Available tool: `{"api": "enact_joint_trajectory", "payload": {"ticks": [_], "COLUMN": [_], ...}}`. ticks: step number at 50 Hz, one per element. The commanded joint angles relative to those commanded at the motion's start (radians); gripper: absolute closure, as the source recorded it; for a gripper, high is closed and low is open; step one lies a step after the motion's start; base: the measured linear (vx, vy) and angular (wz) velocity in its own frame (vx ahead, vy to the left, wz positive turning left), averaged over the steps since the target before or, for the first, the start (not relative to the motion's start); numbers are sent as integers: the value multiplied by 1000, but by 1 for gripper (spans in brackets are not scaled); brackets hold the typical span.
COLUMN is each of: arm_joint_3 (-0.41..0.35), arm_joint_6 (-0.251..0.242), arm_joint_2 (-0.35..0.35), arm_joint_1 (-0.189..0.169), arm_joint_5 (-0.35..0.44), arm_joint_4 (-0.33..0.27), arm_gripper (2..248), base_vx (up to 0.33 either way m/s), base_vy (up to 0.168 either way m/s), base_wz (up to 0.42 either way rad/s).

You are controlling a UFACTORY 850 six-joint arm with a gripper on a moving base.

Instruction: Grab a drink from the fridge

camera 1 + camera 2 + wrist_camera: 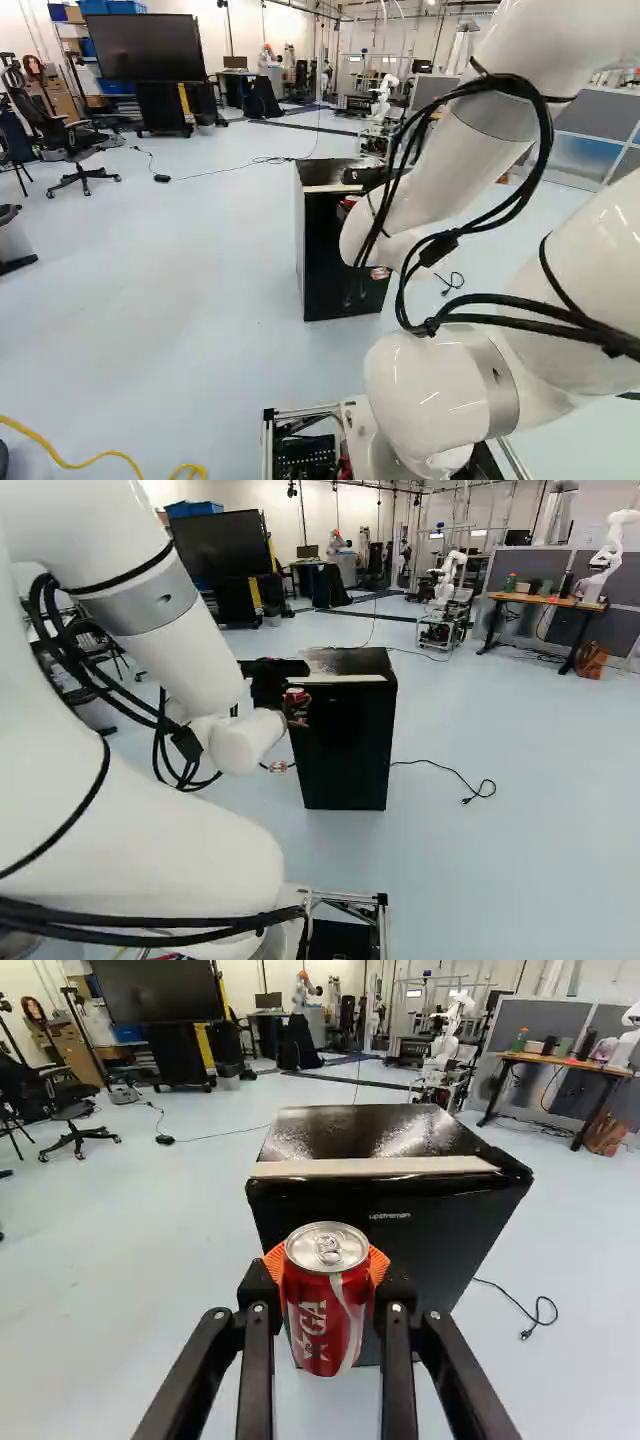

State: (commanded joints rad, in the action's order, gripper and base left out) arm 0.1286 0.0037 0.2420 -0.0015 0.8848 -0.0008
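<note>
The pale floor (520,860) runs under the closed black fridge (345,745), a cable (450,771) beside it, a table (545,601) beyond. My claw (296,704) clasps an upright red can (325,1305) near the fridge.

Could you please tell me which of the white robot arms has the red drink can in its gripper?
Mine, the white arm nearest the cameras: its black two-finger gripper clasps the can; another robot stands beyond the black fridge.
</note>
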Motion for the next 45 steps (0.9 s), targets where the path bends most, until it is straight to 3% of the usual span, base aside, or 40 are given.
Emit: {"api": "enact_joint_trajectory", "payload": {"ticks": [45], "arm_joint_3": [-41], "arm_joint_6": [-4], "arm_joint_2": [37], "arm_joint_1": [1], "arm_joint_5": [-12], "arm_joint_4": [1], "arm_gripper": [152], "base_vx": [0], "base_vy": [0], "base_wz": [0]}}
